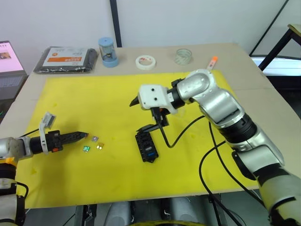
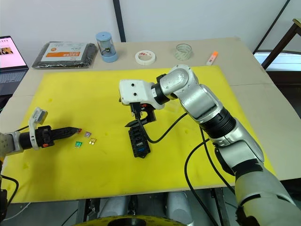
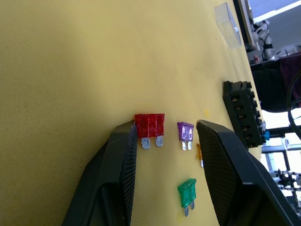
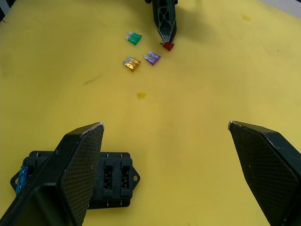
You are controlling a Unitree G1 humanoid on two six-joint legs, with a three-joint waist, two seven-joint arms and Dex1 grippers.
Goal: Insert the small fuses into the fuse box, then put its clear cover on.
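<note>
Closest to my head cam on the left is my left gripper (image 3: 164, 141), lying low over the yellow mat (image 1: 117, 99) with its fingers spread. One finger (image 3: 123, 160) touches the side of the red fuse (image 3: 149, 126), which sits flat on the mat, not pinched. My guess is I'm lining up to squeeze it, which is why the arm is stretched out nearly level.

Just past the tips lie the purple fuse (image 3: 185, 132), the green fuse (image 3: 187, 192) and the yellow fuse (image 4: 132, 62), all loose and clustered near each other. Handy, since one arm can work the whole pile without travelling.

Further right, mid-mat, is the fuse box (image 1: 146, 146), slots up, with a teal fuse (image 4: 21, 173) already seated at one end. So the task looks barely started. I can't spot the white one.

My right gripper (image 4: 164, 155) hovers just above the box, fingers wide apart and empty; I read that as ready to steady the box while the left feeds fuses in.

Up beyond the box, the wrist view shows the clear cover (image 3: 227, 24) lying on the mat, well apart from everything. It's for last anyway.
</note>
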